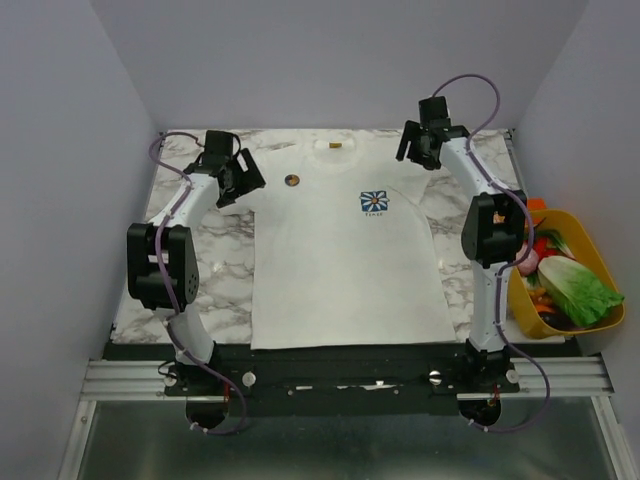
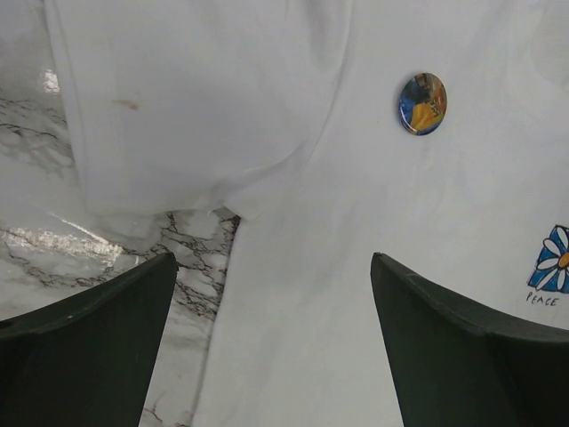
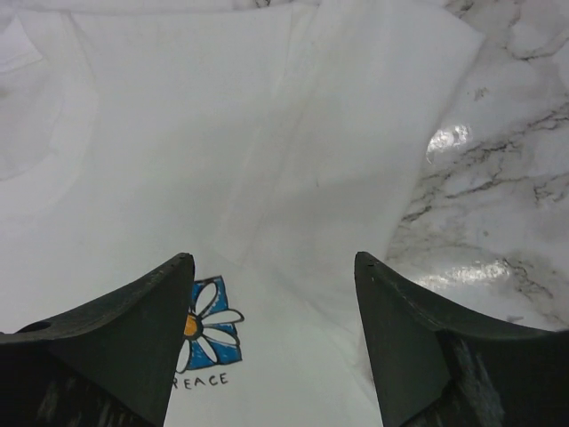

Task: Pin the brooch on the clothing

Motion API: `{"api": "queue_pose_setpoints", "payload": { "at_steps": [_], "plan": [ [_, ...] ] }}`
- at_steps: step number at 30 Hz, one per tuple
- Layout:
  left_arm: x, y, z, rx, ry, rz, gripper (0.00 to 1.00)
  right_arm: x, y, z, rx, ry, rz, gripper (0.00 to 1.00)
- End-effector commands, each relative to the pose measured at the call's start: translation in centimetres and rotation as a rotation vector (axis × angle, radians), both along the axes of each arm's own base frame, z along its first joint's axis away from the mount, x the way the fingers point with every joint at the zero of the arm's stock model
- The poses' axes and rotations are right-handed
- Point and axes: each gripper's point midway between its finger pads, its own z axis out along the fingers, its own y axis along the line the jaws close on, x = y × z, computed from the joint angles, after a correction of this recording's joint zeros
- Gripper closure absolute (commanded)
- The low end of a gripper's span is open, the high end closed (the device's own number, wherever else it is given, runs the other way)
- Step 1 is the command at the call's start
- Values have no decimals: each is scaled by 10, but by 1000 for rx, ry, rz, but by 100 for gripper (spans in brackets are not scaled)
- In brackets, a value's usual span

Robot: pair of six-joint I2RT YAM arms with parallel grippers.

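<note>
The white T-shirt [image 1: 340, 250] lies flat on the marble table, with a blue-and-white flower print [image 1: 375, 203] on the chest and a yellow neck label [image 1: 335, 146]. The small round brooch [image 1: 292, 180] sits on the shirt's upper left chest; it also shows in the left wrist view [image 2: 422, 103]. My left gripper [image 1: 243, 180] is open and empty over the shirt's left sleeve [image 2: 204, 116], left of the brooch. My right gripper [image 1: 418, 155] is open and empty over the right shoulder, near the flower print [image 3: 206, 334].
A yellow basket [image 1: 600, 262] with toy vegetables stands at the table's right edge. Bare marble [image 1: 215, 255] shows left and right of the shirt. Grey walls close in the back and sides.
</note>
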Motion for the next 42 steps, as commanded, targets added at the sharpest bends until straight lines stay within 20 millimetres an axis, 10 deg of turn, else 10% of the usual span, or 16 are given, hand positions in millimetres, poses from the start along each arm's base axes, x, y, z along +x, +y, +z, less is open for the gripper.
{"api": "queue_pose_setpoints", "payload": {
  "at_steps": [1,22,26,33,42],
  "plan": [
    [-4,-18,11,-24,-22,-95,1,2,5,-16,-28,73,26,21],
    [-33,-27,-4,-28,17,-146,1,-10,30,-79,-169,224,49,45],
    [-36,-27,-2,-26,16,-150,1,-9,31,-82,-162,222,26,67],
    [-42,-27,-6,-16,28,-149,1,-6,27,-73,-172,192,-4,99],
    [-46,-27,-9,-11,31,-145,1,-15,2,-12,-150,65,-117,99]
  ]
}}
